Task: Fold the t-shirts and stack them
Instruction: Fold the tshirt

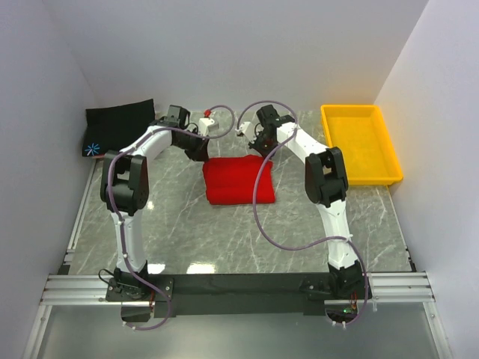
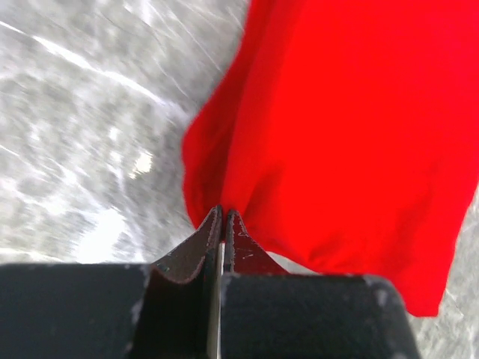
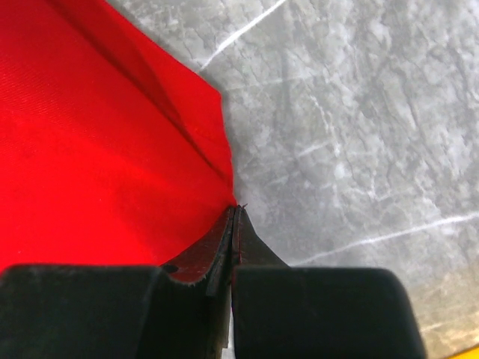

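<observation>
A bright red t-shirt [image 1: 238,181] lies folded into a rectangle at the middle of the table. My left gripper [image 1: 200,152] is at its far left corner. In the left wrist view that gripper [image 2: 223,215] is shut, with the red t-shirt [image 2: 337,134] bunched at its tips. My right gripper [image 1: 263,155] is at the far right corner. In the right wrist view it [image 3: 236,211] is shut on the corner of the red t-shirt [image 3: 90,149]. A black t-shirt [image 1: 116,123] with a blue-white starburst mark [image 1: 92,148] lies at the back left.
A yellow plastic tray [image 1: 361,142] stands at the back right of the grey marble table [image 1: 224,235]. White walls close in the back and both sides. A purple cable loops down from each arm over the table.
</observation>
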Robot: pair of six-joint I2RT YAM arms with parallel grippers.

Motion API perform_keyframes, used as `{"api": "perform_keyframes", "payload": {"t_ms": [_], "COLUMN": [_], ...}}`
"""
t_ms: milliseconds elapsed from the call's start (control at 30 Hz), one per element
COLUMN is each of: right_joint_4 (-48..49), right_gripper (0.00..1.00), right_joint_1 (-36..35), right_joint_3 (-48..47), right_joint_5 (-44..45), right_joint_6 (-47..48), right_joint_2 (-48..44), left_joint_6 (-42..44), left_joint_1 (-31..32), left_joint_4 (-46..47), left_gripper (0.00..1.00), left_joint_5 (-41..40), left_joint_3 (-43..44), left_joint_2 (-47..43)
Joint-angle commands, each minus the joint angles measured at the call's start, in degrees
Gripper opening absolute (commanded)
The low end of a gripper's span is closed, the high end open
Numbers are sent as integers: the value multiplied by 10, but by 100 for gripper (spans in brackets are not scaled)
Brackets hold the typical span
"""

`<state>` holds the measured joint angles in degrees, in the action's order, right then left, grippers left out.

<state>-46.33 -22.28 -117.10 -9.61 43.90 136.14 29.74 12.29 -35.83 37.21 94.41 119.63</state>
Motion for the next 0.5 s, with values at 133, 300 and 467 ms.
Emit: {"api": "perform_keyframes", "payload": {"t_ms": [133, 300, 467], "right_joint_4": [41, 45, 34], "right_gripper": [0, 18, 38], "right_joint_1": [1, 2, 11], "right_joint_3": [9, -23, -28], "right_joint_5": [35, 75, 83], "right_joint_6": [-13, -41, -111], "right_joint_2": [-40, -18, -66], "left_joint_6": [-47, -70, -123], "left_joint_1": [-8, -14, -51], "left_joint_4": [24, -1, 30], "left_gripper": [3, 26, 41], "left_joint_5": [-24, -31, 19], "left_joint_3": [93, 158, 155], "left_joint_2": [67, 125, 66]}}
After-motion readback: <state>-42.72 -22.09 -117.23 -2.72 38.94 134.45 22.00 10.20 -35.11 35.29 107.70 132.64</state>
